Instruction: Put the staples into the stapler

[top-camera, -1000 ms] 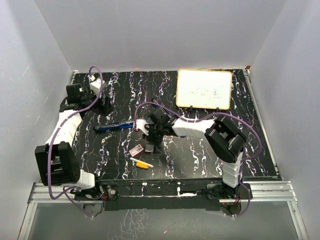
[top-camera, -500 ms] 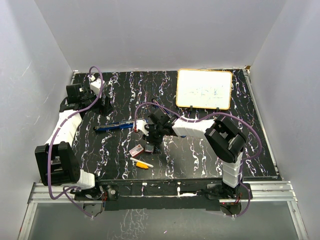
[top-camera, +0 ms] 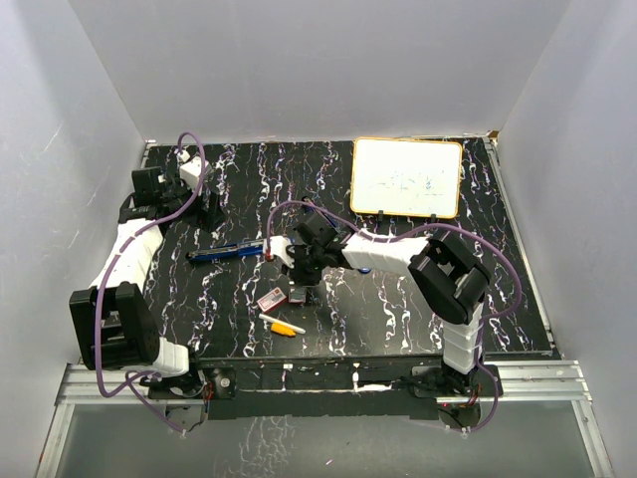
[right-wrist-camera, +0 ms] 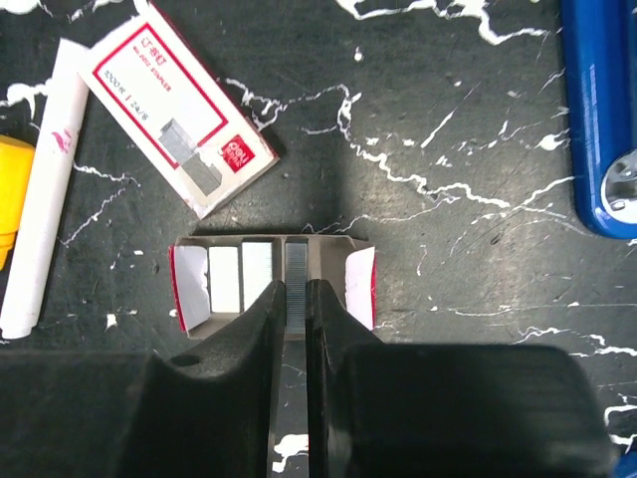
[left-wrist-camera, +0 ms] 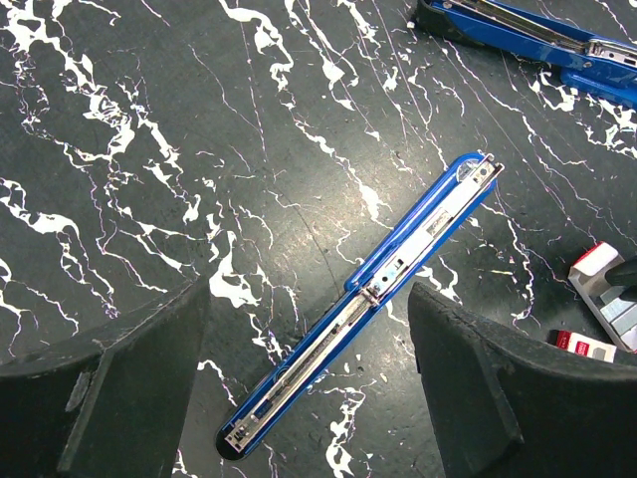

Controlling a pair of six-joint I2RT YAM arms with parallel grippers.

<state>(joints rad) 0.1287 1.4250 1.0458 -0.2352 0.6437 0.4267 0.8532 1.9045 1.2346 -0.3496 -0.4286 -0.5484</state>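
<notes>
The blue stapler (left-wrist-camera: 373, 299) lies opened flat on the black marbled table, its metal staple channel facing up. My left gripper (left-wrist-camera: 309, 398) hovers above it, open, one finger showing on each side of the channel. In the top view the stapler (top-camera: 227, 253) lies between the two grippers. My right gripper (right-wrist-camera: 296, 289) is shut on a silvery strip of staples (right-wrist-camera: 296, 261) standing in the open red-and-white box tray (right-wrist-camera: 360, 284). Two more strips (right-wrist-camera: 241, 277) lie in the tray. The box lid (right-wrist-camera: 179, 119) rests just beyond the tray.
A white marker (right-wrist-camera: 40, 249) and a yellow object lie side by side in front of the tray, near the front edge in the top view (top-camera: 284, 325). A whiteboard (top-camera: 406, 177) stands at the back right. White walls close in the table on three sides.
My right gripper's jaws have closed onto the staple strip in the tray. The left arm and the stapler have not moved.
</notes>
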